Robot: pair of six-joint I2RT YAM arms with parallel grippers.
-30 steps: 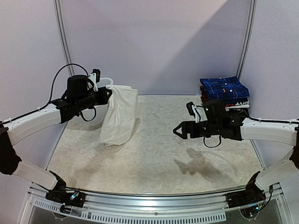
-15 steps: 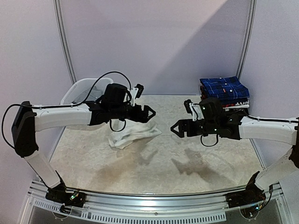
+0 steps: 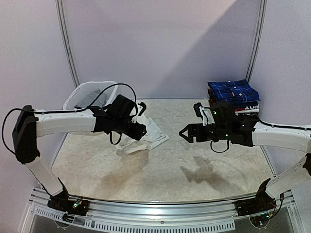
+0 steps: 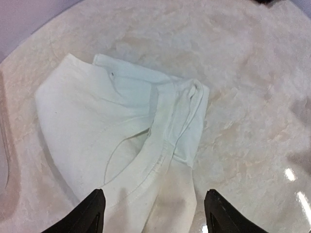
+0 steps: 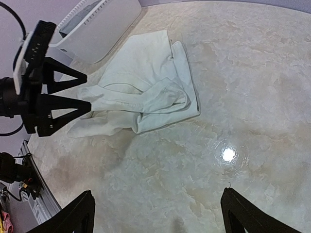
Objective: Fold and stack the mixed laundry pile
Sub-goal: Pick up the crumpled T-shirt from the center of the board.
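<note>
**White shirt dropped beside the basket, still to be folded**

The white shirt, held up in the air a second ago, has been let go. It now lies on the table just right of the basket. Taking it out of the basket is judged done, while spreading and folding remain.

The shirt is bunched in loose, overlapping layers and is not flat. Its collar opening faces up, and one part is doubled over on the side away from the basket.

The left fingers are spread with nothing between them, held over the shirt. The right fingers, farther from the basket and beyond the shirt, are likewise spread and empty over bare table.

Well apart from the basket, at the opposite back corner, a folded stack is topped by a plaid shirt. Something grey seems to be left inside the basket.
</note>
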